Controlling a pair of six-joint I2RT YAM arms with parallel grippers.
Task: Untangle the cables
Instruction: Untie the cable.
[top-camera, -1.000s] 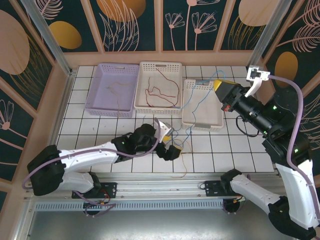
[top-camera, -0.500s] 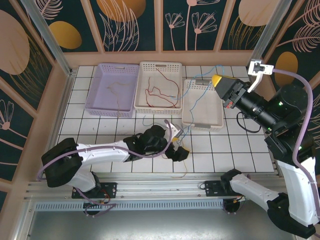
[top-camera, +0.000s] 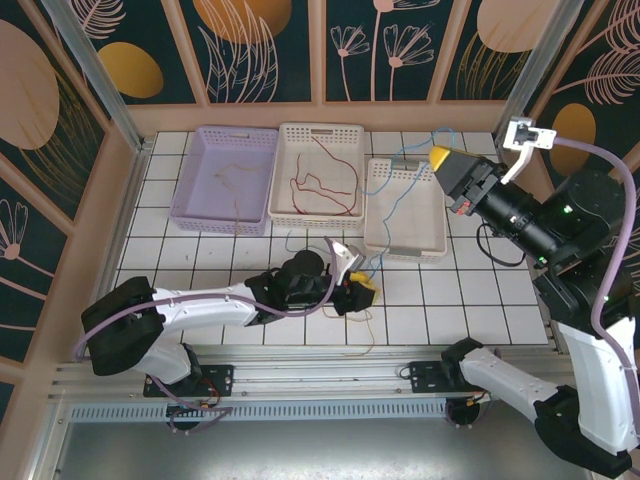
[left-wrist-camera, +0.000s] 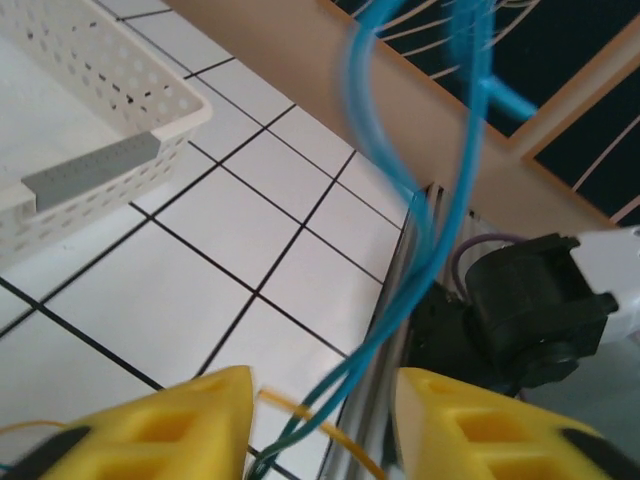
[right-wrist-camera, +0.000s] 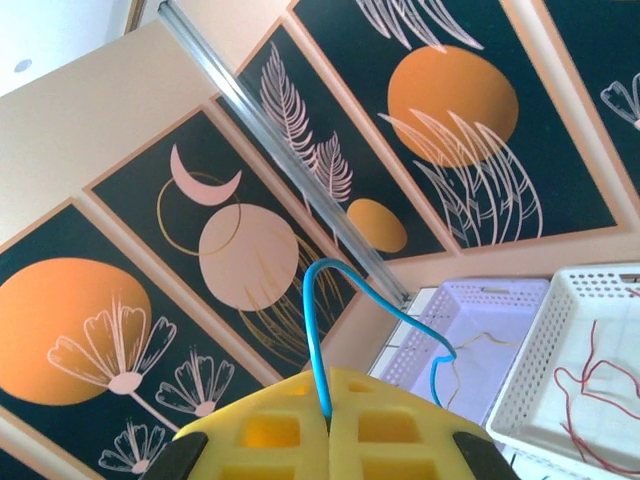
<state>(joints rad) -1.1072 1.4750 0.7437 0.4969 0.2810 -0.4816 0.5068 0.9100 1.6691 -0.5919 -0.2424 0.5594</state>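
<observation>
Top external: right gripper (top-camera: 441, 158) is clenching the blue cable (left-wrist-camera: 466, 120) over the tabletop's (top-camera: 470, 300) far right corner, left gripper (top-camera: 362, 290) straddling it, jaws parted. Freeing that strand is probably calling for the left to clamp, then draw away.

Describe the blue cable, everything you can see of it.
The blue cable is a very thin, floppy wire with a smooth, plastic-looking skin. One end is pinched in the shut right gripper and loops up above it. From there it runs slack over the right-hand white basket and down to the left gripper, passing between its parted yellow fingers.
</observation>
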